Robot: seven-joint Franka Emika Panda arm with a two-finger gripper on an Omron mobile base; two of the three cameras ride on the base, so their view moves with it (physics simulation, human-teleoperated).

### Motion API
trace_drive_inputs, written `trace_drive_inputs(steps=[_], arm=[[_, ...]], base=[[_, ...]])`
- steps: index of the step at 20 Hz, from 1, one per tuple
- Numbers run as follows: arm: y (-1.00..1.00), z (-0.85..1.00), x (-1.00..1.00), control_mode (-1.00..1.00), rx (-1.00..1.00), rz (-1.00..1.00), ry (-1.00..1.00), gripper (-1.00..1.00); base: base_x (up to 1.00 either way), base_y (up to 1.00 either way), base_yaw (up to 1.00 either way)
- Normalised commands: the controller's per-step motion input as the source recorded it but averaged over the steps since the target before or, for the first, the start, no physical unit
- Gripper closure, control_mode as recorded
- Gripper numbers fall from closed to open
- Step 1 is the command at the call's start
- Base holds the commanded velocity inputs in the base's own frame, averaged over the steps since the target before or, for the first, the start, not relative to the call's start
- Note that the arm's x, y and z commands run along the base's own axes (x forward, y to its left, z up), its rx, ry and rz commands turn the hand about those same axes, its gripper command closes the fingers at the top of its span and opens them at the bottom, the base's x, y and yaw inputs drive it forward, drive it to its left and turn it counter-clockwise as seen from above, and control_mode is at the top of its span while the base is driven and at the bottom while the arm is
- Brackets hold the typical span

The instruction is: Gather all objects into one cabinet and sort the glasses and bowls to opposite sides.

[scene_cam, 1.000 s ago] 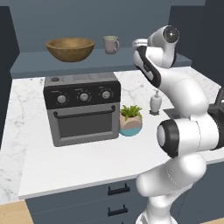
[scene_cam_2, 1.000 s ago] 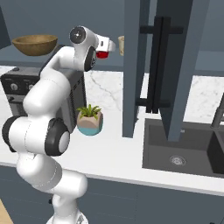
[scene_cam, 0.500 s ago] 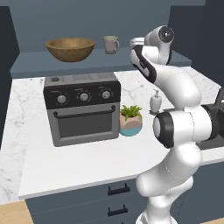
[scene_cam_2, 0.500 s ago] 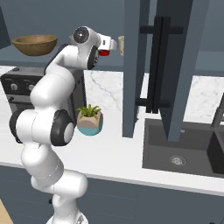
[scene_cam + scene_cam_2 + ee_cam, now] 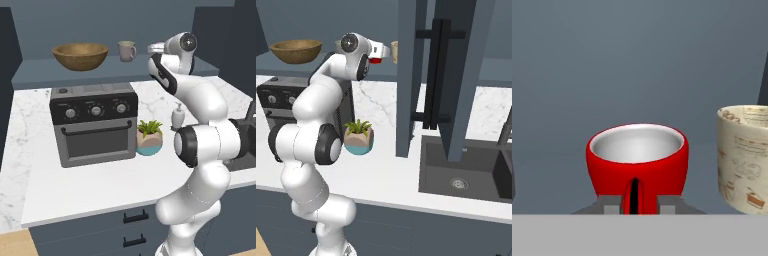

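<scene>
Slate-blue cabinet shelf [image 5: 45, 75] is carrying the wooden bowl [image 5: 80, 55] at 9 o'clock. Gripper [image 5: 633, 200] jaws are sitting narrow around the red cup [image 5: 637, 160], whether gripping I cannot tell, parking it beside the beige mug [image 5: 744, 157] at 3 o'clock, opposite the bowl.

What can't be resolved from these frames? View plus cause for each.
- Fingers' grip on the red cup: hand view, lower part hidden by the grey gripper body.
- Red cup: right base view, mostly behind the gripper.
- Beige mug: hand view, right side cut by the frame edge.
- Beige mug: right base view, mostly behind the cabinet door.
</scene>
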Motion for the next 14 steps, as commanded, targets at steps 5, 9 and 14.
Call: trace_drive_inputs(steps=[5,9,14], arm=[[0.0,0.0,0.0,-1.0,0.0,0.0,0.0,-1.0],[0.0,0.0,-0.2,-1.0,0.0,0.0,0.0,-1.0],[0.0,0.0,-0.85,-1.0,0.0,-0.01,-0.01,-1.0]], base=[[0.0,0.0,0.0],[0.0,0.0,0.0],[0.0,0.0,0.0]])
